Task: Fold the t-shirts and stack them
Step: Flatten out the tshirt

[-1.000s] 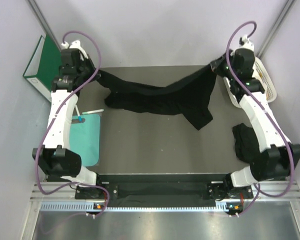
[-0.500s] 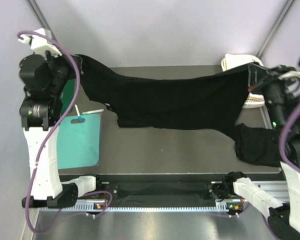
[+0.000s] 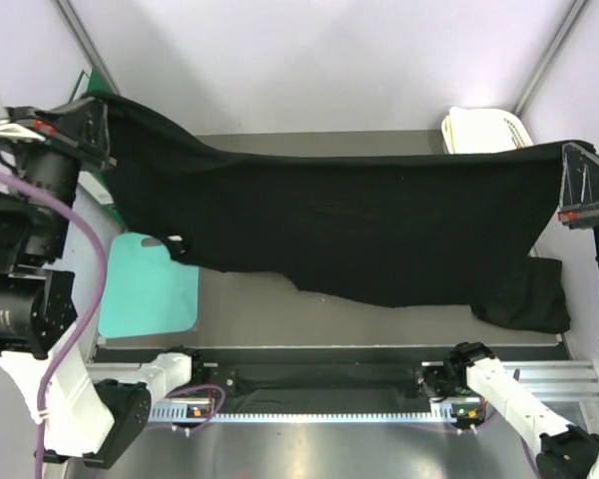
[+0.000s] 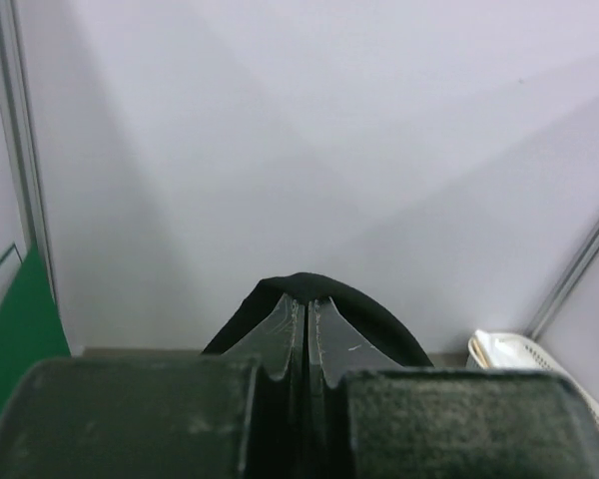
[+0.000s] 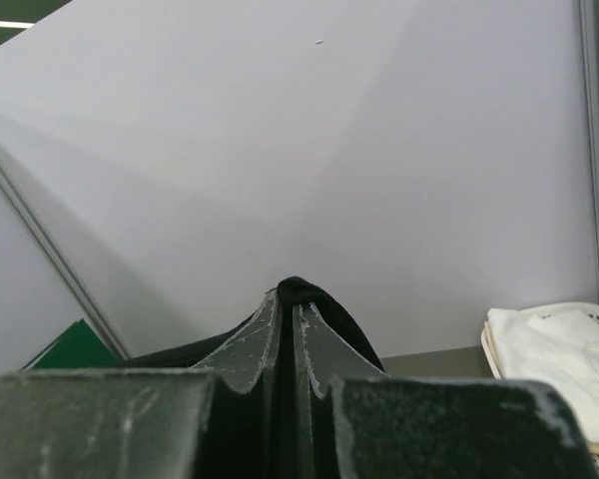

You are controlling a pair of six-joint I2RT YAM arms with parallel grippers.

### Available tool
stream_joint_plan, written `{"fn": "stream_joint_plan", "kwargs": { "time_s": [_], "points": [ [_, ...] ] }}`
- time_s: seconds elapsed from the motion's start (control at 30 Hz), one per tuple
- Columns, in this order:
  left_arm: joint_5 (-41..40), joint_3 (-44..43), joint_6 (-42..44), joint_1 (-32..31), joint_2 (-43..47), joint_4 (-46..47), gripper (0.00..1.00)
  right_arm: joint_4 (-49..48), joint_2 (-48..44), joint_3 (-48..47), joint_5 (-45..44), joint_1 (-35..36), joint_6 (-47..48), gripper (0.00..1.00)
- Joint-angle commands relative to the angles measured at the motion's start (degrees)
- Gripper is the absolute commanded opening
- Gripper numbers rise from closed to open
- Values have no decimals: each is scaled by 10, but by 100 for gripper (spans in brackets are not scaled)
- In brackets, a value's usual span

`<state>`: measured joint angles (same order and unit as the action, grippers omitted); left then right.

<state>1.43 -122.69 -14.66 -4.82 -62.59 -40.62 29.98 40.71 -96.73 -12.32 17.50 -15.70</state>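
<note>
- Top external view, far left: the left gripper [image 3: 96,122] was up high and well off the table, jaws pinched hard on one end of the black t-shirt [image 3: 359,225].
- Just below it, the teal mat [image 3: 155,289] lay flat by the table's left edge, its upper part hidden under hanging cloth. A sliver of green board [image 3: 98,78] peeked out behind the gripper.
- Through the middle, that t-shirt was pulled out wide between the two arms, spanning nearly the whole table [image 3: 280,309]. Its lower edge sagged lowest toward the right.
- Back right, the white basket [image 3: 484,128] sat at the table's corner behind the shirt's top edge.
- Near right, a second black t-shirt [image 3: 539,299] lay folded on the table. Whether the stretched one touched it could not be told.
- Far right, the right gripper [image 3: 577,185] was up too, clamped on the shirt's other end.
- Left wrist view: fingers were pressed together, with black cloth bulging past the tips.
- Right wrist view: same story, jaws shut tight on a fold of black cloth, with cream cloth showing in the basket.
</note>
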Motion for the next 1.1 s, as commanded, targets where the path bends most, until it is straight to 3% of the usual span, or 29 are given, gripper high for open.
{"fn": "stream_joint_plan", "kwargs": {
  "time_s": [0.0,0.27,0.37,0.67,0.9,1.07],
  "points": [
    [-20,-82,29,-3,-44,13,0,-26,6,-21,16,3,-13,0],
    [-27,-137,46,-3,-105,9,0,-54,14,6,5,3,-5,0],
    [-26,-149,53,-2,-170,5,0,-65,30,31,-6,3,-1,0],
    [0,-136,53,-1,-318,-1,0,-191,125,203,-55,1,30,0],
    [3,-83,50,-2,-430,19,0,-295,304,297,-14,-26,6,0],
    [8,-119,30,-2,-567,14,0,-345,466,262,35,-74,-15,0]
  ]
}}
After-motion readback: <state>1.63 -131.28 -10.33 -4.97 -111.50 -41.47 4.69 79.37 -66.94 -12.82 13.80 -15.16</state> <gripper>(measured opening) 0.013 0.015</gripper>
